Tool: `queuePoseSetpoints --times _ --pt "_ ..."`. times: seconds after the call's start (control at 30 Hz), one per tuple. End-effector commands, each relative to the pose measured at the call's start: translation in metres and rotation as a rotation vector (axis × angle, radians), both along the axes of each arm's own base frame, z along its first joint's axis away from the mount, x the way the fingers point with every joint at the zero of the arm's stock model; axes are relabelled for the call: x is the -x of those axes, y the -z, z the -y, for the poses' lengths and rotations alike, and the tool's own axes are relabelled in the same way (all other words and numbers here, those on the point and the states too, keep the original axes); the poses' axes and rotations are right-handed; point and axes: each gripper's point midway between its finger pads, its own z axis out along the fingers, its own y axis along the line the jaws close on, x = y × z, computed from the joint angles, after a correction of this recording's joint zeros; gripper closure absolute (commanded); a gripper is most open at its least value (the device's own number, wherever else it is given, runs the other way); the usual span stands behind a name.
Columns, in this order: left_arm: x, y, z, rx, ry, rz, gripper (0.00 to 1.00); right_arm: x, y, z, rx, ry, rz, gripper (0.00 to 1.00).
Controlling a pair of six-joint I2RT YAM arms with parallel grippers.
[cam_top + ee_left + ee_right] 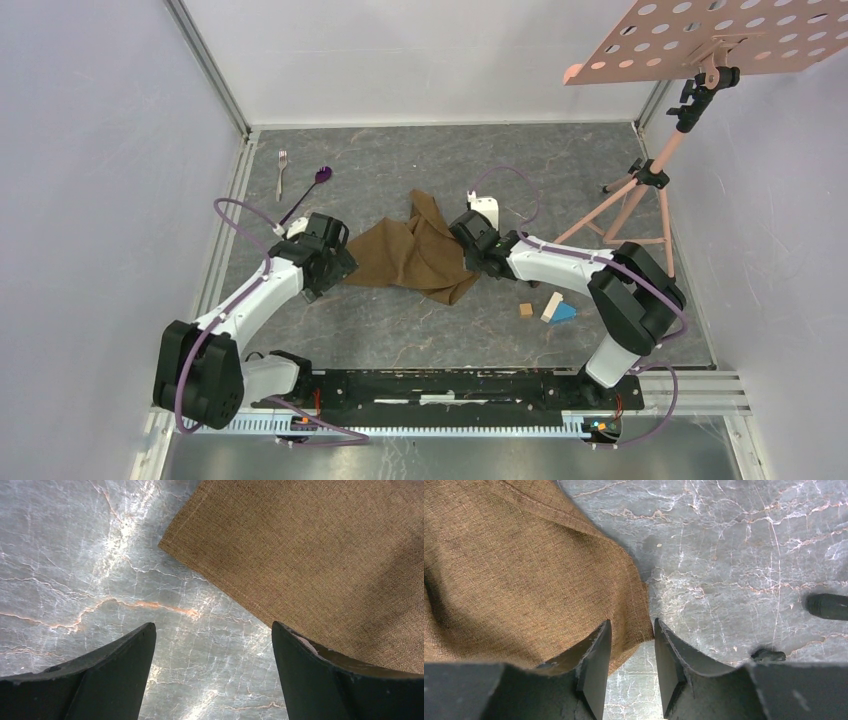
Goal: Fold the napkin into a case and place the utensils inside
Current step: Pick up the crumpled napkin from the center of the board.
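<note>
In the middle of the grey marbled table (400,340), the brown napkin (410,255) is lying rumpled and open, not yet folded into a case, with one corner pointing toward the far wall.

The left gripper (212,630) is hovering at the napkin's left edge. Its fingers (115,675) are spreading wide and holding nothing. In the left wrist view, one finger is sitting over bare table and the other over the hem of the cloth, with a napkin corner just ahead of them.

The right gripper (631,625) is sitting at the napkin's right edge. Its fingers (596,665) are standing close together, leaving a narrow gap. A corner of the cloth is reaching into that gap, and bare table is showing between the tips.

The silver fork (282,168) and the purple-bowled spoon (312,186) are lying near each other at the far left of the table, well apart from the napkin.

Near the right arm, a small wooden cube (525,310), a pale wooden block (551,305) and a blue block (566,314) are resting together. A pink tripod stand (640,195) is standing at the far right, carrying a perforated plate (720,35).
</note>
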Motion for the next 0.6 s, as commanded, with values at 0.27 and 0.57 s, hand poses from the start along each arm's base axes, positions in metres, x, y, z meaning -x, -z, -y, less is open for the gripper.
queuePoseSetpoints --times 0.27,0.57 --pt "-0.010 -0.006 0.001 0.023 -0.054 0.037 0.12 -0.016 0.006 0.006 0.013 -0.014 0.042 0.49" --pt "-0.010 -0.004 -0.003 0.002 -0.061 0.035 0.18 -0.012 0.022 0.007 0.022 -0.014 0.010 0.58"
